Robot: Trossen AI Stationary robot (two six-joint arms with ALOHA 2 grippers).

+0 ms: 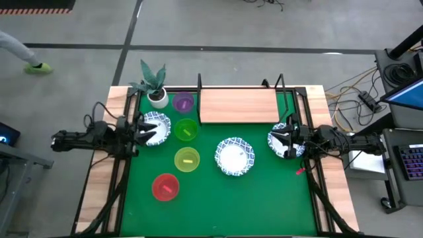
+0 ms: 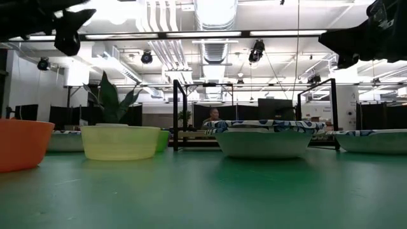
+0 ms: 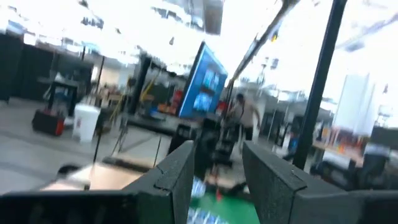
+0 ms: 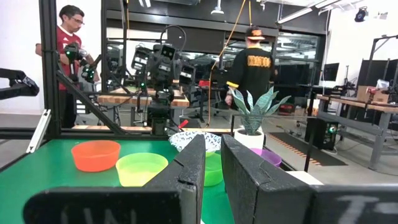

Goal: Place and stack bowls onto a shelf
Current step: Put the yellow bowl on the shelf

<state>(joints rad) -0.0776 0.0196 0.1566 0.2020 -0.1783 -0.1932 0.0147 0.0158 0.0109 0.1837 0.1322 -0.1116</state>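
Note:
Three white bowls with blue rims rest on the green mat: one at the left (image 1: pixel 157 127), one in the middle (image 1: pixel 234 157), one at the right (image 1: pixel 279 143). Purple (image 1: pixel 183 102), green (image 1: pixel 186 129), yellow (image 1: pixel 187 159) and red (image 1: pixel 165 186) bowls stand in a column. The wooden shelf (image 1: pixel 238 106) stands at the far edge. My left gripper (image 1: pixel 145 129) hovers level above the left bowl with its fingers apart (image 3: pixel 217 168). My right gripper (image 1: pixel 283 140) hovers above the right bowl, fingers almost together (image 4: pixel 213 155). In the low view both grippers are high above the table.
A small white pot with a green plant (image 1: pixel 156 86) stands at the far left corner beside the purple bowl. The shelf's black uprights (image 2: pixel 175 114) rise at the far side. People stand in the room beyond the table (image 4: pixel 255 62). Bare mat (image 1: pixel 264 198) lies near the front edge.

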